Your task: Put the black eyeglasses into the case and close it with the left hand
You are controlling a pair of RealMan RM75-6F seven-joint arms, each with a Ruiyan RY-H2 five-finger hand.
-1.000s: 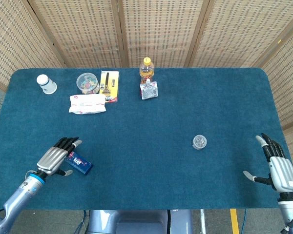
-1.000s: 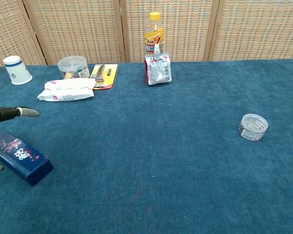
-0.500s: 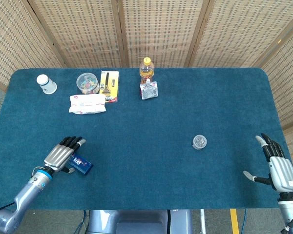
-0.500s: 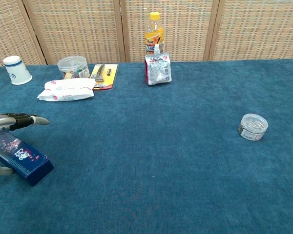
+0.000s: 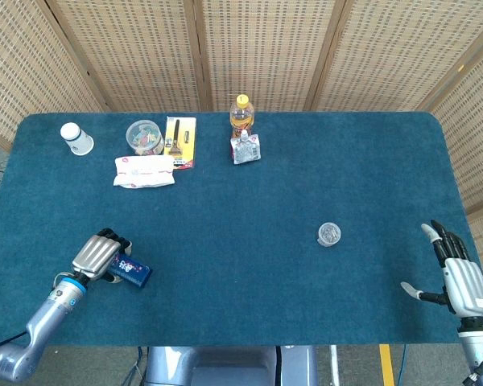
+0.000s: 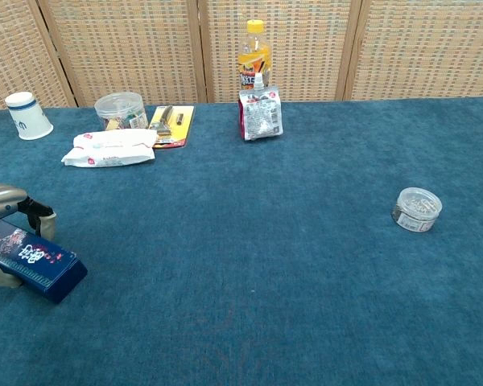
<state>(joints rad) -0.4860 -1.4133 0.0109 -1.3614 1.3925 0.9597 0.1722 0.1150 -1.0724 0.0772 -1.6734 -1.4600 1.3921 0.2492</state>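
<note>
The eyeglasses case is a dark blue box with a floral print, lying closed near the table's front left edge; the chest view shows the case at the far left. My left hand covers its left end, fingers curled down over the far side and the thumb on the near side, gripping it. No black eyeglasses show in either view. My right hand rests open at the front right edge, fingers spread and holding nothing.
Along the back stand a paper cup, a round plastic tub, a wipes pack, a yellow card with a tool, a bottle and a pouch. A small round tin sits right of centre.
My left hand's fingers, stretched out flat over the case before, have curled down around its left end. The case shifted slightly. The right hand has not moved.
</note>
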